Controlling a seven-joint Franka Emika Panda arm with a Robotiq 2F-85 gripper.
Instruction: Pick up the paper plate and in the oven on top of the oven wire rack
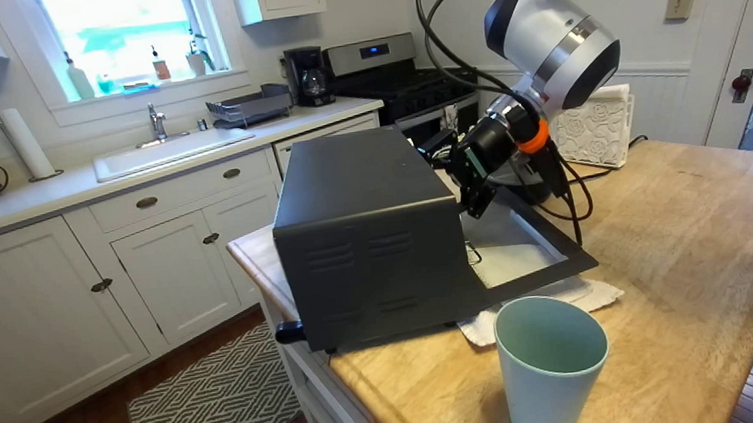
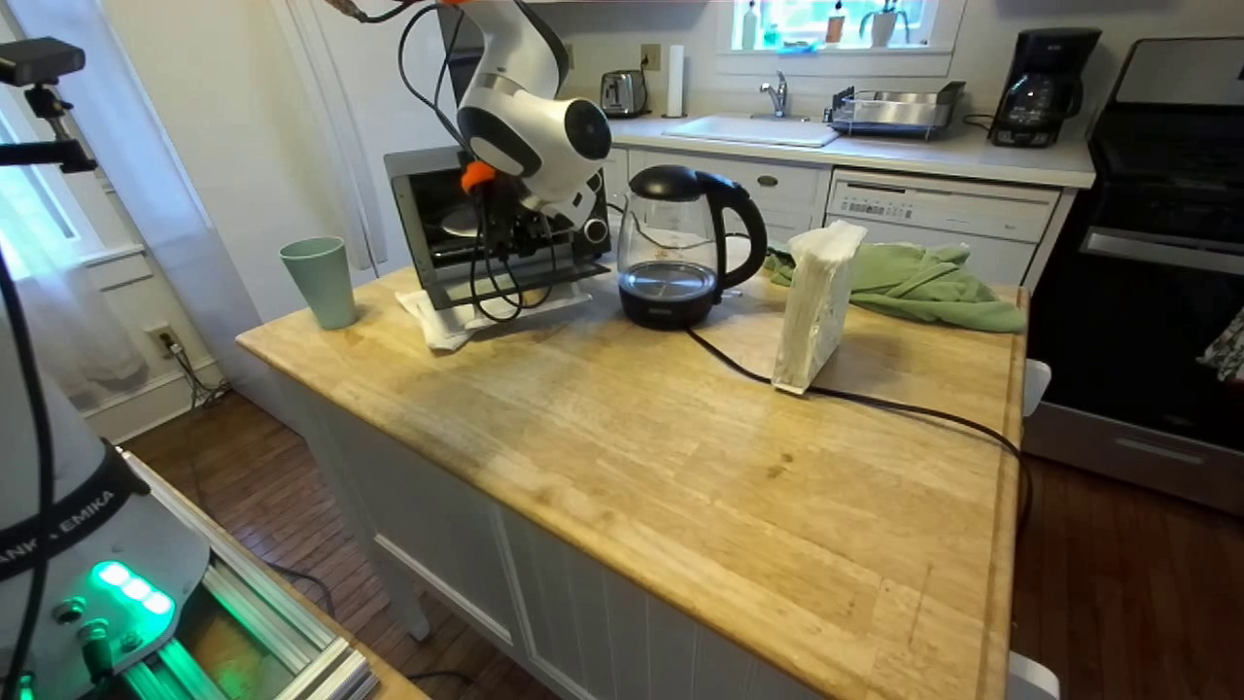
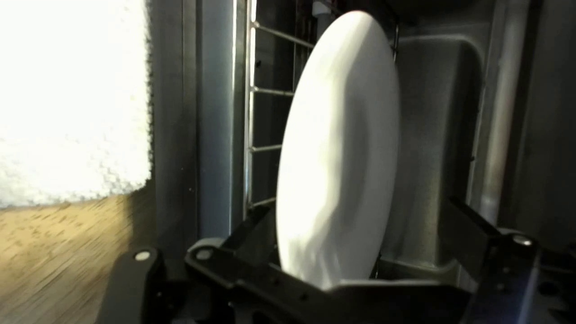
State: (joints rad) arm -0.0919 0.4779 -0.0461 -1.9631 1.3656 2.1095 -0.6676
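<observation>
Nearest in an exterior view, a teal cup (image 1: 553, 391) stands on the wooden tabletop (image 1: 696, 229), near the lowered door (image 1: 552, 273) of the black countertop oven (image 1: 360, 185). At the oven's mouth the gripper (image 3: 360, 218) has its jaws spread wide; in the wrist view the white paper plate (image 3: 337, 153) lies inside, over the wire rack (image 3: 253, 89). Farther back stands a coffee maker (image 1: 309, 73).

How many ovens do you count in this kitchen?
2. The black countertop oven sits on the wooden table, and the full-size kitchen range stands beside the coffee maker. More could be hidden or out of view.
</observation>
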